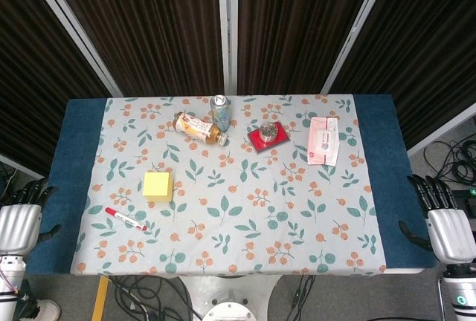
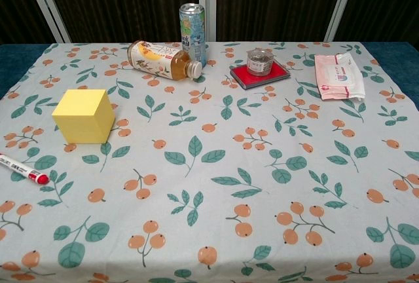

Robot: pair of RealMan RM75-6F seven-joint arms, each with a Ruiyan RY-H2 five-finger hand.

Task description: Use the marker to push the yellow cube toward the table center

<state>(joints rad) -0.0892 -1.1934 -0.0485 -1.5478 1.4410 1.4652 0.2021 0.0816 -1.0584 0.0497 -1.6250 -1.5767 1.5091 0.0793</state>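
The yellow cube [image 1: 158,186] [image 2: 84,115] sits on the floral tablecloth, left of the middle. A marker [image 1: 125,218] [image 2: 23,169] with a white body and red cap lies flat on the cloth just in front of the cube, toward the left edge. My left hand [image 1: 21,215] hangs off the table's left side, open, holding nothing. Off the table's right side is my right hand [image 1: 441,217], also open and holding nothing. Neither hand shows in the chest view.
At the back of the table [image 1: 383,157] stand a drink can [image 1: 219,111] [image 2: 193,25], a tea bottle lying on its side [image 1: 198,128] [image 2: 160,59], a small jar on a red pad [image 1: 268,136] [image 2: 260,64], and a wet-wipes pack [image 1: 324,141] [image 2: 338,75].
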